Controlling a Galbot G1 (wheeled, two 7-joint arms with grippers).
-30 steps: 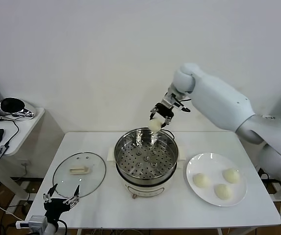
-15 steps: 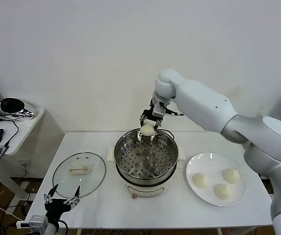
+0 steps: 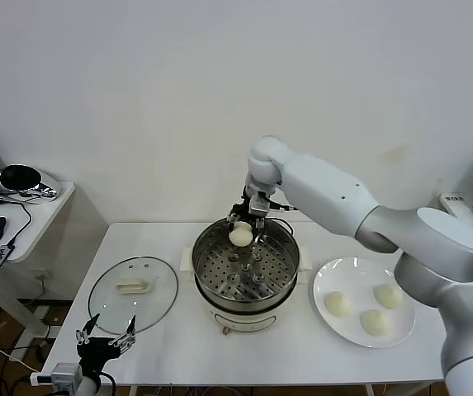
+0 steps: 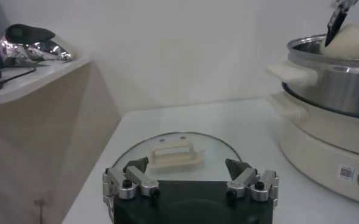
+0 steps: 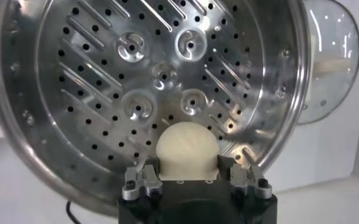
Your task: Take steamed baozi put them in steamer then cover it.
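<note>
I have the right gripper [image 3: 242,230] clenched on one baozi [image 3: 240,235], held above the far part of the steamer [image 3: 247,272], just inside the rim; the right wrist view shows the bun [image 5: 186,150] pinched between both fingers [image 5: 144,177] with the perforated tray [image 5: 149,85] beneath it, bare of buns; the steamer stands at mid-table [image 3: 170,346] on its white base; three more baozi [image 3: 338,304] [image 3: 390,295] [image 3: 376,322] lie on the white plate [image 3: 335,276] to the steamer's right, apart from one another; the cover [image 3: 133,294] lies flat on the table to the steamer's left, handle up; my left gripper [image 3: 105,337] sits released, fingers spread wide, at the near table edge just in front of the cover [image 4: 176,155], holding nothing.
</note>
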